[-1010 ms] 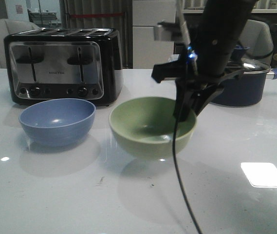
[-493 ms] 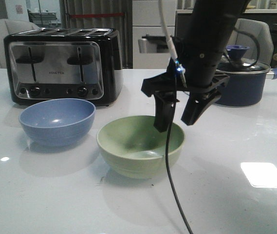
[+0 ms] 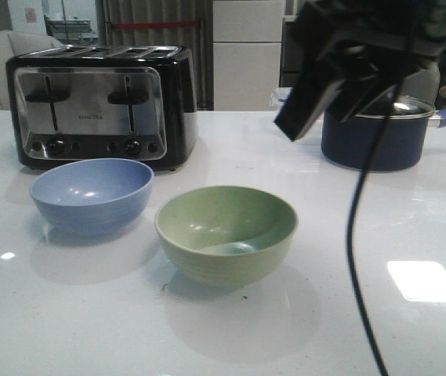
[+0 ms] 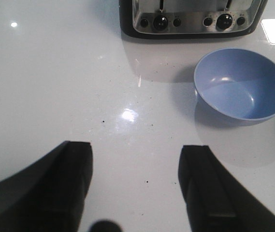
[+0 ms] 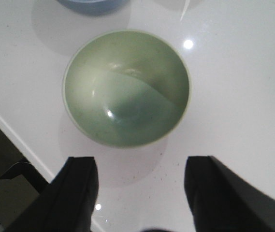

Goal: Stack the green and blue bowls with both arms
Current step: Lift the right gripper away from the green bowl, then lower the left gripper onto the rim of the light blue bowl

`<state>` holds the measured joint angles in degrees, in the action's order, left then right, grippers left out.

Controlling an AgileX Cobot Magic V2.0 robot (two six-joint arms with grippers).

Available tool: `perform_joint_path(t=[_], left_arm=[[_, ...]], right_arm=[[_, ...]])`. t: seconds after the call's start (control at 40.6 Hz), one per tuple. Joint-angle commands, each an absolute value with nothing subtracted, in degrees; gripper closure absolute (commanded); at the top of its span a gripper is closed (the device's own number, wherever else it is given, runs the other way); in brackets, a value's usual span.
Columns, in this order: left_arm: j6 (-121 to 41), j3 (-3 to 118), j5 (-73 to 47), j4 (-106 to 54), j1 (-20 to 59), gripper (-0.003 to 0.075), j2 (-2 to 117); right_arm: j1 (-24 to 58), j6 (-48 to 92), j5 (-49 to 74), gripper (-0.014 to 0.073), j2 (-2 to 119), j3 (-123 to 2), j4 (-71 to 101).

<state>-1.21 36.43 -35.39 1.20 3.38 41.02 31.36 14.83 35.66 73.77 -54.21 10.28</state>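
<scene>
The pale blue bowl point(image 3: 92, 194) stands on the white table at the left, in front of the toaster. The sage green bowl point(image 3: 226, 233) stands upright and empty just to its right, a small gap between them. My right gripper point(image 3: 317, 86) hangs high above and to the right of the green bowl, open and empty. In the right wrist view its gripper point(image 5: 141, 164) is open, with the green bowl point(image 5: 126, 87) below it. The left gripper point(image 4: 136, 154) is open and empty over bare table, with the blue bowl point(image 4: 242, 84) apart from it. The left arm is out of the front view.
A black and steel toaster point(image 3: 101, 106) stands at the back left. A dark navy pot point(image 3: 375, 137) with a glass lid stands at the back right. A thin black cable point(image 3: 356, 235) hangs from the right arm. The table's near edge point(image 5: 16, 140) shows in the right wrist view.
The right gripper carried the green bowl left toward the blue bowl, let go of its rim, and rose up and to the right. The green bowl now rests free on the table.
</scene>
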Motion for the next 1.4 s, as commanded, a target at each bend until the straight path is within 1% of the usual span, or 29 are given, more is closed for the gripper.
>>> perform_joint_path(t=[0.0, 0.074, 0.099, 0.197, 0.246, 0.468, 0.739, 0.862, 0.985, 1.281, 1.379], left_arm=[[-0.8, 38.2, -31.0, 0.6, 4.1, 0.0277, 42.2], [-2.7, 38.2, -30.7, -1.3, 4.1, 0.0260, 43.1], [-3.8, 38.2, -30.6, -2.1, 4.2, 0.0241, 43.8], [-6.2, 39.1, -29.4, -6.2, 6.3, 0.0106, 47.3], [-6.2, 40.1, -29.2, -6.4, 8.0, 0.0077, 49.9], [-6.2, 49.3, -29.2, -6.5, 13.2, 0.0078, 66.5], [-6.2, 60.9, -29.2, -6.5, 13.3, 0.0080, 84.8], [-6.2, 65.5, -29.1, -6.5, 13.3, 0.0106, 92.3], [-6.2, 69.4, -28.8, -6.5, 13.3, 0.0162, 98.1], [-6.2, 74.2, -27.8, -6.5, 13.3, 0.0334, 106.7], [-6.2, 74.4, -27.8, -6.5, 13.3, 0.0416, 107.2]], right_arm=[[31.5, 15.5, 30.9, 0.0097, 65.7, -50.0, 10.4], [31.5, 15.5, 30.6, 0.0097, 61.2, -45.8, 10.4], [31.5, 15.5, 30.4, 0.0097, 60.0, -44.7, 10.4], [31.5, 15.5, 28.3, 0.0097, 53.8, -39.4, 10.8], [31.5, 15.5, 27.2, 0.0097, 52.2, -38.2, 10.8], [31.5, 15.5, 27.5, 0.0097, 51.5, -38.0, 10.8], [31.5, 15.5, 27.5, 0.0097, 51.5, -38.0, 10.8], [31.5, 15.5, 27.5, 0.0097, 51.5, -38.0, 10.8], [31.5, 15.5, 27.6, 0.0097, 51.5, -38.0, 10.8], [31.5, 15.5, 27.6, 0.0097, 51.5, -38.0, 10.8], [31.5, 15.5, 27.7, 0.0097, 51.5, -38.0, 10.8]])
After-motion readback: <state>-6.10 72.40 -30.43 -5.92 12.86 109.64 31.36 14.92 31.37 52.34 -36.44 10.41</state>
